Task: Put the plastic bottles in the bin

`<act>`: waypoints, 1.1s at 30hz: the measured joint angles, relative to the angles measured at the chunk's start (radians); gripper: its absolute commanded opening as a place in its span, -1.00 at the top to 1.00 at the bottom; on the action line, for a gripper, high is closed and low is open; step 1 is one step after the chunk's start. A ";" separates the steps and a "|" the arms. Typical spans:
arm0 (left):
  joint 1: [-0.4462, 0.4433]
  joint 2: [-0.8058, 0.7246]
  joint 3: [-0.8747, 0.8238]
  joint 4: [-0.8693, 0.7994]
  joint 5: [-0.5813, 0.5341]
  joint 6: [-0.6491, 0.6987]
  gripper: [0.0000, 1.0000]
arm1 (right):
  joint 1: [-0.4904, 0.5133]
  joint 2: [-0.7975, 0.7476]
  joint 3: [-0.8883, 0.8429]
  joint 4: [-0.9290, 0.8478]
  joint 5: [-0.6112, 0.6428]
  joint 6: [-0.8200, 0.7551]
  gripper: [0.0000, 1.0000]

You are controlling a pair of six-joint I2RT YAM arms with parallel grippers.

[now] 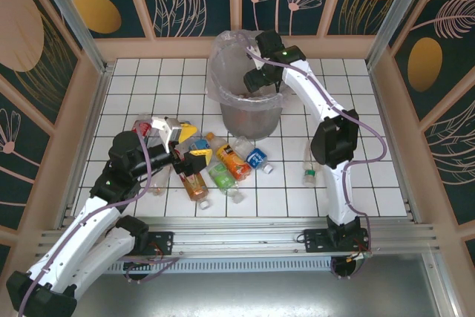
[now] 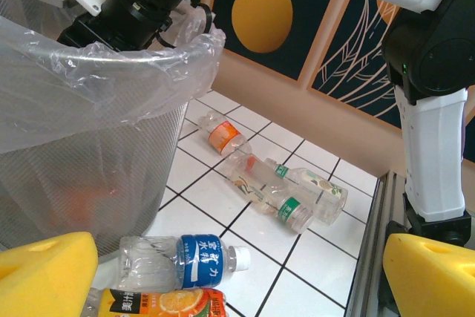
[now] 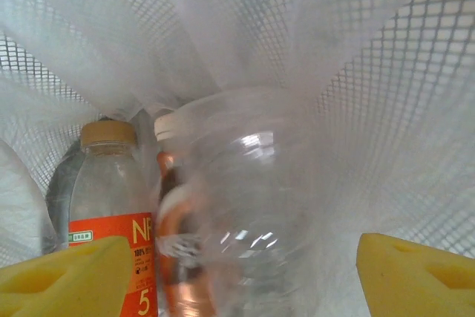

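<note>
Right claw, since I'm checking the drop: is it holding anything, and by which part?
Nothing: pads of the right claw stand clear of the blurred bottle inside the bin.

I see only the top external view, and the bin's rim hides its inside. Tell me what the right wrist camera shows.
Observer: A clear bottle, blurred, below the right gripper's parted yellow pads, inside the bin.
Operator: Report what else is in there.
Observer: An orange-labelled bottle with a tan cap is next to it.
Operator: Now check right of the bin, from the left wrist.
Observer: A cluster of bottles lies on the tiles there, under the right arm: one orange label, two green.
</note>
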 measured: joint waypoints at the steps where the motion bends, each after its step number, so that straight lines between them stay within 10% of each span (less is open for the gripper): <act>1: 0.000 0.000 0.000 0.000 0.000 0.001 -0.97 | 0.001 0.000 0.000 0.000 0.000 0.000 -0.62; 10: 0.000 -0.005 0.000 0.000 0.000 0.003 -0.97 | 0.007 -0.061 -0.053 0.045 -0.001 0.004 -0.59; 33: 0.000 -0.058 0.000 0.016 0.066 -0.014 -0.97 | 0.056 -0.829 -0.777 0.501 -0.021 0.209 -0.51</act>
